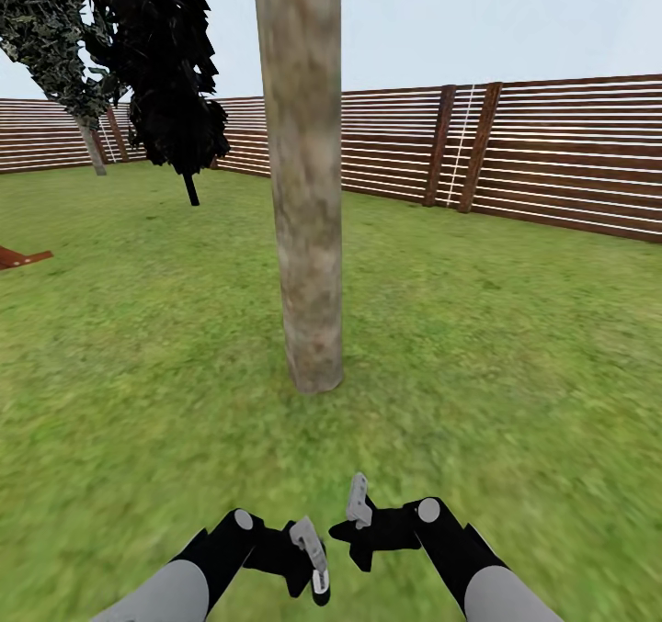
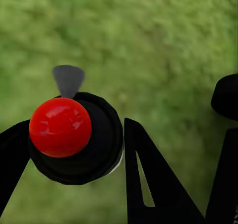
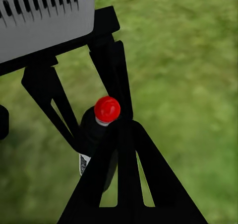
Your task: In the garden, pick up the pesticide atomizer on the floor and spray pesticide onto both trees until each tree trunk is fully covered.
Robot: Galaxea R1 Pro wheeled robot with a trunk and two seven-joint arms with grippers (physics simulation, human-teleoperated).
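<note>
A thick, pale grey-beige tree trunk (image 1: 306, 190) rises from the grass straight ahead, a short way beyond both arms. A second tree (image 1: 55, 43) stands far back at the left by the fence, its thin trunk (image 1: 93, 151) showing below the foliage. My left gripper (image 1: 315, 578) (image 2: 77, 127) is shut on the pesticide atomizer (image 2: 74, 144) (image 3: 96, 134), a dark bottle with a red top and a grey nozzle, held low over the lawn. My right gripper (image 1: 342, 534) (image 3: 119, 127) hovers just beside it, fingers together and holding nothing.
A red-brown slat fence (image 1: 552, 153) runs along the back and right. Black jagged foliage (image 1: 165, 71) on a thin dark stem stands at the back left. A red-brown wooden piece (image 1: 18, 256) lies at the left edge. Grass (image 1: 515, 346) spreads all around the trunk.
</note>
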